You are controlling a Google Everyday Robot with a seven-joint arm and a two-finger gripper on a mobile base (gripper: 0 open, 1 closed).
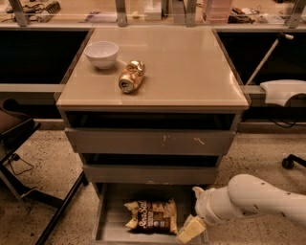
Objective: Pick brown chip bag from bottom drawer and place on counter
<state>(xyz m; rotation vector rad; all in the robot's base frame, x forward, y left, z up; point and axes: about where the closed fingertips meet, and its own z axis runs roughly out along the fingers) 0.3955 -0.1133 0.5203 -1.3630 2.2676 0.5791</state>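
Note:
The brown chip bag [152,216] lies flat on the floor of the pulled-out bottom drawer [111,223], pale ends left and right, white lettering up. My gripper [191,229] comes in from the right on a white arm and hangs low over the drawer's right side, just right of the bag and not touching it. The beige counter [191,72] caps the grey cabinet above.
A white bowl [102,54] and a crushed gold can [131,76] sit on the counter's left half. Two grey drawers [150,141] above the bottom one stand slightly out. A dark chair [19,143] stands at left, and a cluttered shelf [143,9] runs behind.

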